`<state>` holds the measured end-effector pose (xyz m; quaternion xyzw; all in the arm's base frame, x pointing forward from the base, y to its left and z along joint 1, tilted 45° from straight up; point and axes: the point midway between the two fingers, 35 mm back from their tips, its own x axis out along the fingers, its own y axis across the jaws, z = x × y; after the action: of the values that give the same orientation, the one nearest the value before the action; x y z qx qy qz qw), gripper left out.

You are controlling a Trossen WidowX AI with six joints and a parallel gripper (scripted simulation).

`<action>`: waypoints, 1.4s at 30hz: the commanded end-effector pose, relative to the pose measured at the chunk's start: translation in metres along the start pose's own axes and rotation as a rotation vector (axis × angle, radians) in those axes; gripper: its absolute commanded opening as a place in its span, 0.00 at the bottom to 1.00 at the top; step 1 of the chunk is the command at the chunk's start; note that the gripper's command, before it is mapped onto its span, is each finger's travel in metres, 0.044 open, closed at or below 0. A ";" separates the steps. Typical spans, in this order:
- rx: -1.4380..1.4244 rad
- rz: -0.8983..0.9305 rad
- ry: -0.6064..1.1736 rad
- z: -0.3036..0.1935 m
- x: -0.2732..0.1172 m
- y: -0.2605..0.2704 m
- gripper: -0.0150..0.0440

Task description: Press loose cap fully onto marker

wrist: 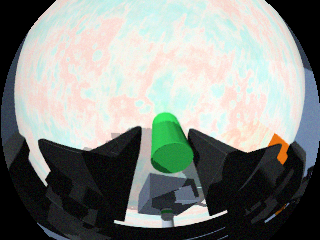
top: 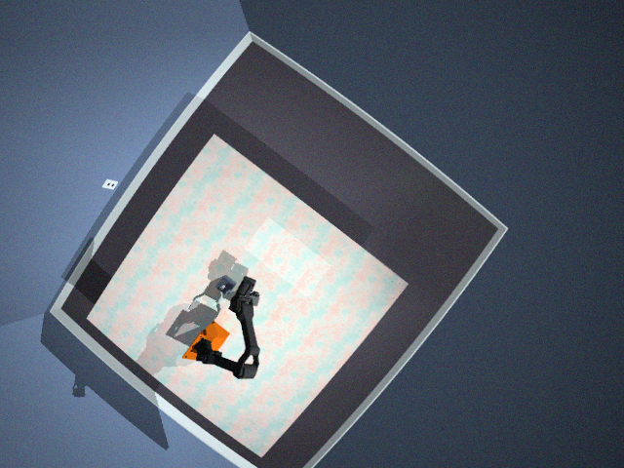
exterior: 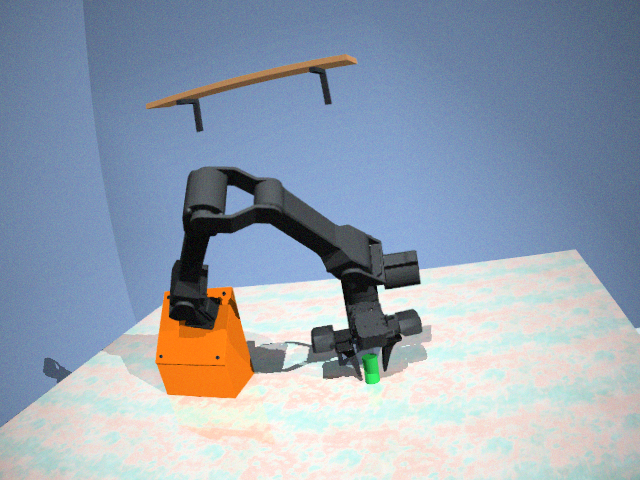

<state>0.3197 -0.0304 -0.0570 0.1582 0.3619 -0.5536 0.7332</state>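
Blue-grey walls enclose the workspace, and a wooden shelf [exterior: 251, 80] on two dark brackets is mounted high behind the arm. A table [exterior: 465, 361] with a mottled pink and pale-green top carries an orange base block [exterior: 201, 346], from which the dark arm [exterior: 289, 217] is arched forward and down.

The gripper [exterior: 372, 364] is lowered close to the table top, with its fingers pointing downward. The jaws are set roughly half open and are placed on either side of the green cap [exterior: 370, 368], which stands upright on the table. In the wrist view, the cap [wrist: 170, 143] is seen between the two dark fingers, with narrow gaps visible on both sides. No grip on the cap is established; nothing is held.

The holder block [wrist: 167, 194] is seen only in part in the wrist view, as a grey shape just behind the cap and between the finger bases. The marker cannot be made out clearly there. In the exterior view, both are hidden behind the gripper body. In the top view, the cap is concealed beneath the wrist [top: 244, 294].
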 end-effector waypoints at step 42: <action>-0.010 0.004 0.009 -0.023 -0.070 0.002 0.25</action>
<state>0.3068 0.0234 -0.0208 0.1547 0.3650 -0.5515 0.7340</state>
